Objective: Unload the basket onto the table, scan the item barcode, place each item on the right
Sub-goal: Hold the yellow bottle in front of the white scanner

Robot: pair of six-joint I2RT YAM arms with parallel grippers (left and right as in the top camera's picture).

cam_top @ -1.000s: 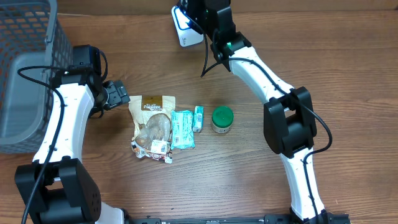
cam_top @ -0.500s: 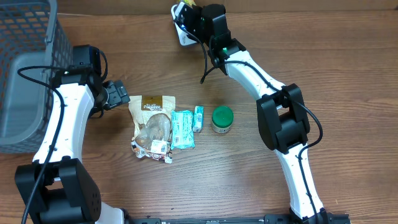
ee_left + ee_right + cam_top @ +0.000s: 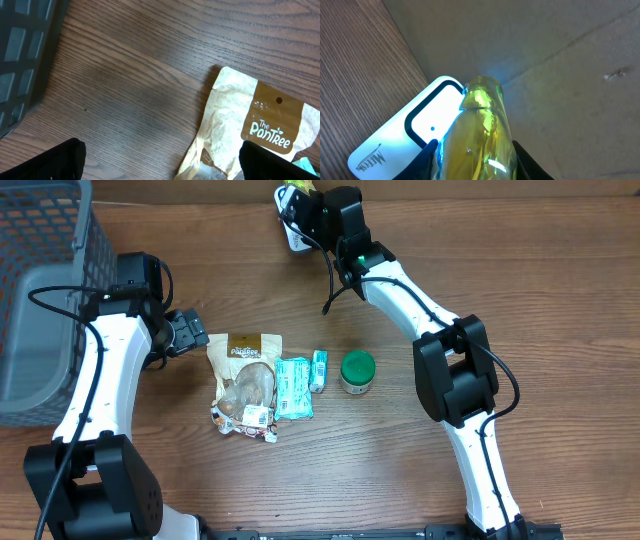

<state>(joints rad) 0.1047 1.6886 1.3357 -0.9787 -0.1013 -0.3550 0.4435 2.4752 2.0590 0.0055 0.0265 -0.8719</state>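
Right gripper point(image 3: 472, 152) is up at the far edge of the table point(image 3: 560, 300). Its jaws are partly closed on a clear yellow bottle point(image 3: 482, 115), one finger on each side. From the right wrist view I have the bottle sitting right in front of the white scanner point(image 3: 395, 145), overlapping the right edge of its dark-framed window. There's a bluish glow on the bottle's top end and on the window. I can't make out a barcode on the bottle from any view. Overhead, only a sliver of yellow shows past the gripper, just above the scanner.

Left gripper point(image 3: 197, 335) is spread wide with nothing in it, low over the table, between the grey basket point(image 3: 40, 300) and the brown pouch point(image 3: 250, 130). In the left wrist view both fingertips point(image 3: 45, 162) sit in the bottom corners. The pouch's top edge is near the right one, but I can't tell if they touch.

The rest is in a row mid-table:
- The brown pouch lies flat, label up.
- A teal packet point(image 3: 293, 387) touches the pouch's right side.
- A smaller green packet point(image 3: 319, 370) sits just beside the teal one.
- A jar with a green lid point(image 3: 357, 372) stands upright, near the small packet but apart from it.
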